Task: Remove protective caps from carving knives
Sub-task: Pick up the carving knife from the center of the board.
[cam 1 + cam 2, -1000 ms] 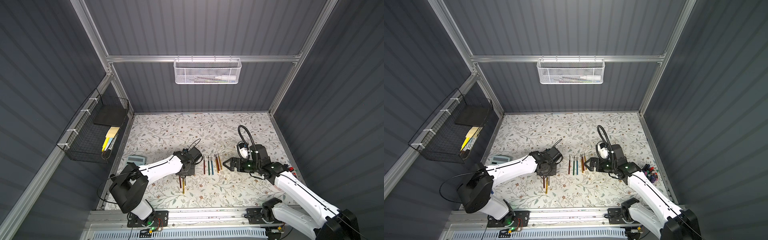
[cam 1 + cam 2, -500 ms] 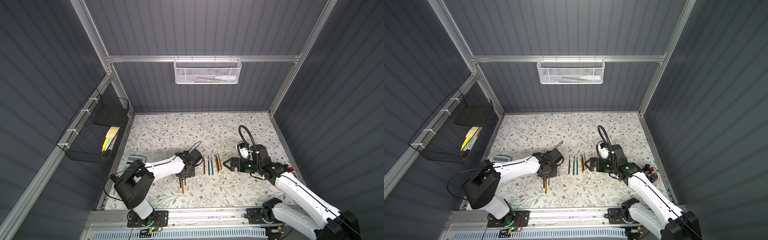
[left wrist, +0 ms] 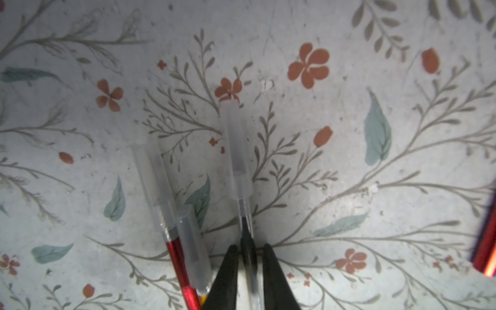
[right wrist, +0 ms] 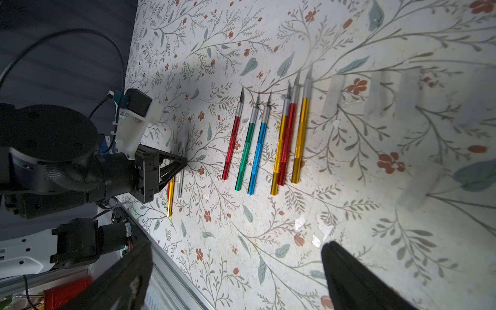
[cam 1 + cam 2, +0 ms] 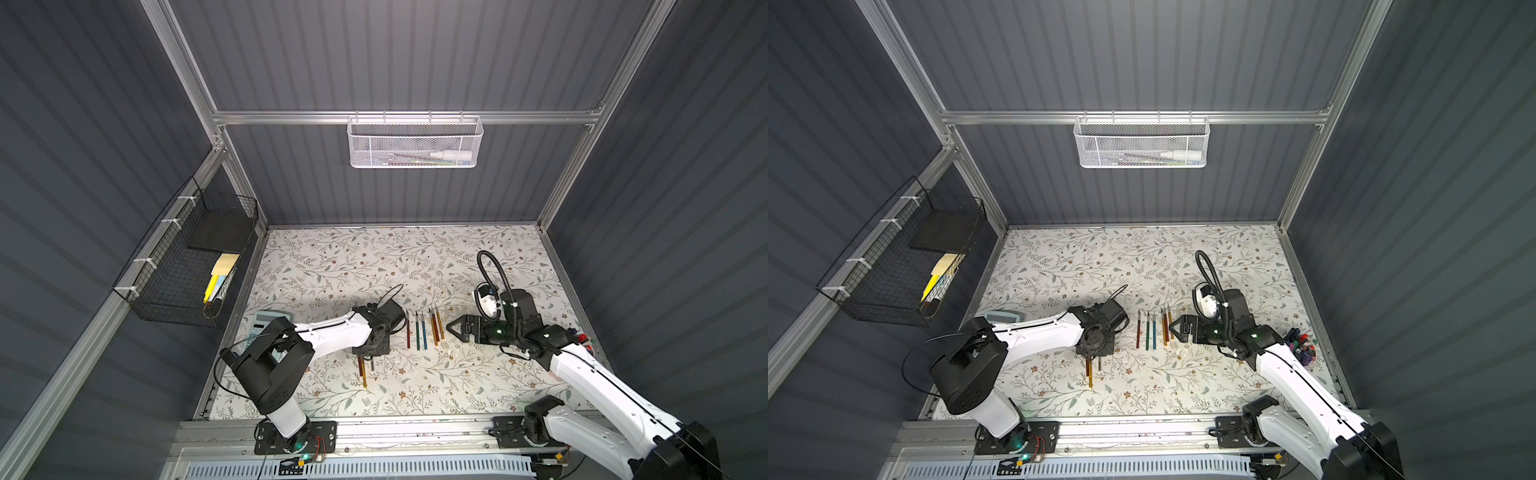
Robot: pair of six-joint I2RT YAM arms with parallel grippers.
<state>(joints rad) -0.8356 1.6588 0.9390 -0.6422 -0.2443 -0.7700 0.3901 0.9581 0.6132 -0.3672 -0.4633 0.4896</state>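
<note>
Six uncapped carving knives (image 4: 257, 158) lie in a row mid-table, red, green, blue, gold, red and gold, also seen in both top views (image 5: 424, 332) (image 5: 1154, 330). Three capped knives lie under my left gripper (image 5: 371, 353) (image 5: 1094, 353). In the left wrist view my left gripper (image 3: 250, 248) is shut narrow on the silver knife (image 3: 248, 257), just behind its clear protective cap (image 3: 236, 145). Beside it lie a red knife (image 3: 179, 268) with its cap (image 3: 150, 174) and another cap (image 3: 192, 247) on a gold knife. My right gripper (image 4: 239, 268) (image 5: 453, 328) hovers wide open and empty right of the row. Loose caps (image 4: 332, 94) lie near it.
A black wire basket (image 5: 183, 266) with yellow pens hangs on the left wall. A white mesh basket (image 5: 413, 141) hangs on the back wall. A calculator (image 5: 264, 322) lies at the table's left edge, and a tub of coloured items (image 5: 1304, 345) stands at the right edge.
My left gripper's jaws have narrowed around the silver knife and the left arm has settled lower over it. The right arm has stayed still and open.
</note>
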